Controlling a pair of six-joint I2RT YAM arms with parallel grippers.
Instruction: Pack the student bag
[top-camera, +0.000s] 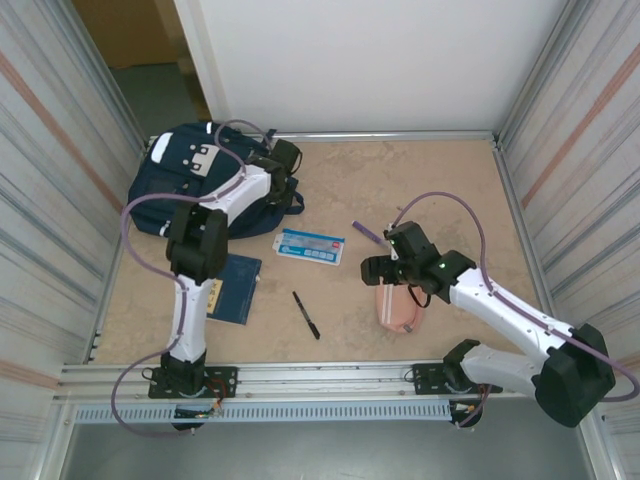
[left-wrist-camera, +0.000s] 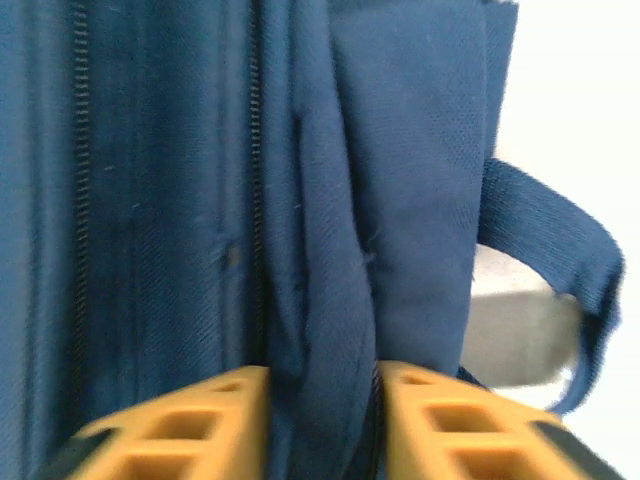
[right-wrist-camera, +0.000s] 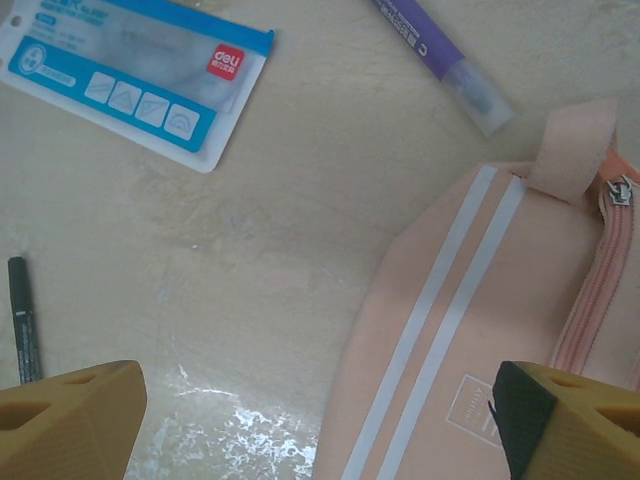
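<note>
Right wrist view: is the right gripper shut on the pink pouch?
No, the right gripper is open, its fingers wide apart above the pink pouch, not clamping it.

Backpack (top-camera: 185, 175): large, navy fabric, white patches on front. Lies flat in far left corner of table (top-camera: 420, 180), front up, dark straps toward centre. Left wrist view: zipper lines run vertical, fabric bunched into upright fold.

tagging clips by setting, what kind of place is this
Likely a robot lab work cell: white left arm and right arm bolted to an aluminium rail, beige tabletop fenced by corrugated side walls.
</note>
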